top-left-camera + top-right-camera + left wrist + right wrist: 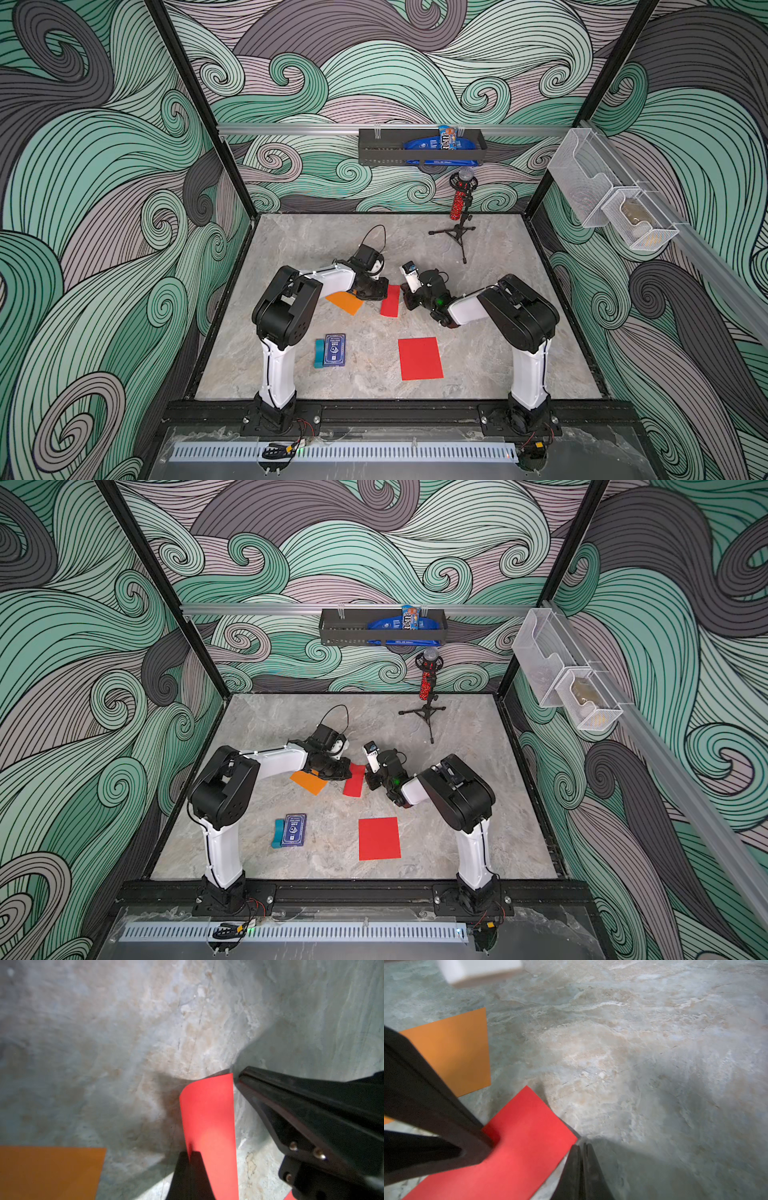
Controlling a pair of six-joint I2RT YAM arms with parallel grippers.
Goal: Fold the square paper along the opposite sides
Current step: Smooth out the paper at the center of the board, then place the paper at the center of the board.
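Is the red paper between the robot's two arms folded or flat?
Folded over, loosely: the red paper curls back on itself, its edge pinched in the left fingers. No sharp crease shows.

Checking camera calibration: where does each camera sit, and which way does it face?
Top views: stereo head high over the front, facing down toward the back wall; left arm, left hand, right arm, right hand.
Left wrist: on left arm, facing the table; its hand pinches the red paper.
Right wrist: on right arm, facing the table; its shut hand at the paper's corner.
Shared: both wrist views show red paper, orange paper, the opposite hand.
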